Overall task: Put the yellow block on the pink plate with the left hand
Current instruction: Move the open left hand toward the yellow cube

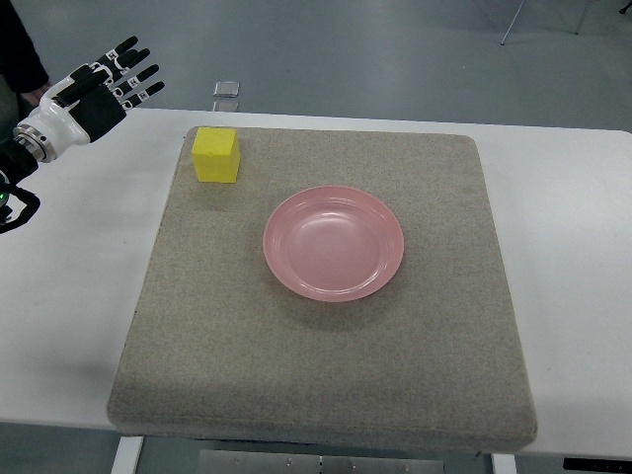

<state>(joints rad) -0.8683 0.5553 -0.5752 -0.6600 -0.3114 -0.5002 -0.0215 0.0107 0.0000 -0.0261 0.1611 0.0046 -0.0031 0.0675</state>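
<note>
Here a white table is carrying a grey felt mat, and grey floor is showing beyond its far edge, where a small metal object is lying. The yellow block is sitting on the mat's far-left corner — apart from the pink plate, which is resting bare near the mat's middle. The left hand is hovering over the table's far-left corner, fingers spread and holding nothing, well left of the block. Bare mat is lying between block and plate — the near half is unoccupied too.
</note>
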